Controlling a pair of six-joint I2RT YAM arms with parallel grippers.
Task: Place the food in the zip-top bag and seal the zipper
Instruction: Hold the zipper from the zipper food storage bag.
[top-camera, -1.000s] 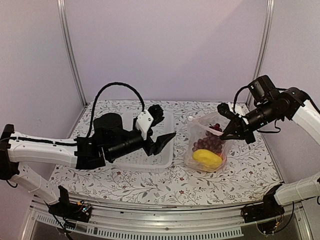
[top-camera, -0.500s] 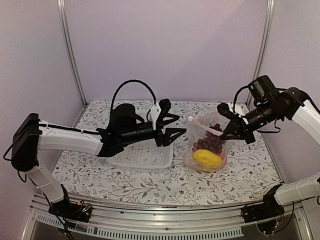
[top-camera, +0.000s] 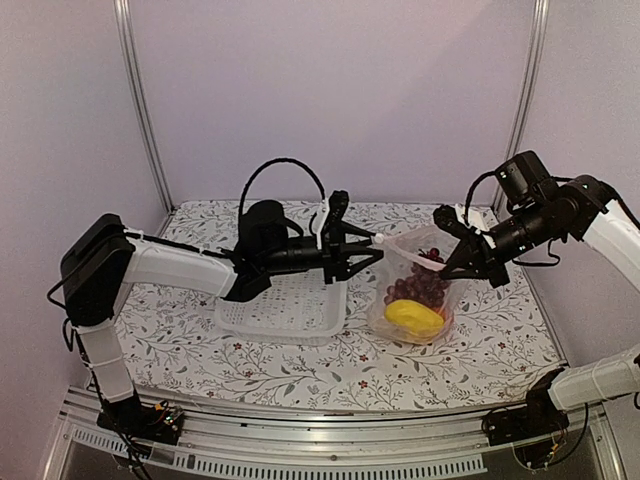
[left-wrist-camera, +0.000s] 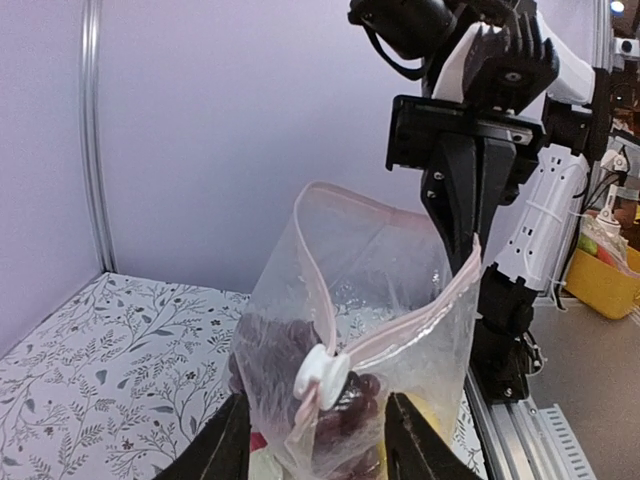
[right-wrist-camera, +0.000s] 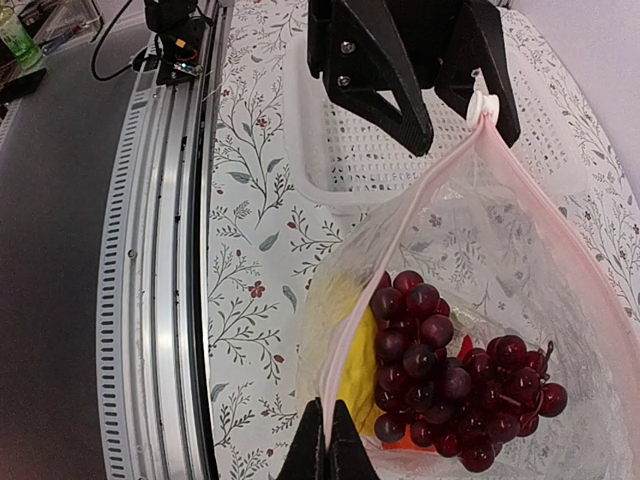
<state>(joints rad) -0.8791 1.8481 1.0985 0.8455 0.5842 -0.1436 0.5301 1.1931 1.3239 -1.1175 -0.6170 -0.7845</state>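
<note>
Since half a second ago the left gripper (top-camera: 372, 247) has reached from above the basket (top-camera: 285, 310) toward 3 o'clock and now arrives at the zip-top bag (top-camera: 420, 290); the right gripper (top-camera: 462, 262) and the bag have stayed where they were.

In the top view the bag stands on the patterned table (top-camera: 500, 340), just beside the basket at its 3 o'clock. The mouth is held up and gapes open. The zipper (right-wrist-camera: 400, 230) runs as a pale pink strip along the mouth. Its white slider (top-camera: 381, 238) sits at the mouth's 10 o'clock end.

The left gripper's jaws are partly open. In the left wrist view the slider (left-wrist-camera: 322, 375) lies between the two fingers (left-wrist-camera: 235, 440), close to their tips, with clear space on each side; neither finger touches it. The right wrist view shows the same black fingers (right-wrist-camera: 375, 70) straddling the slider (right-wrist-camera: 483, 105).

The right gripper's jaws are closed on the zipper strip at the mouth's 3 o'clock end, pinching it and holding that end up (right-wrist-camera: 325, 445).

Inside the bag lie the dark grape bunch (right-wrist-camera: 450, 380) and, at its 6 o'clock, a yellow piece (right-wrist-camera: 350, 350).
</note>
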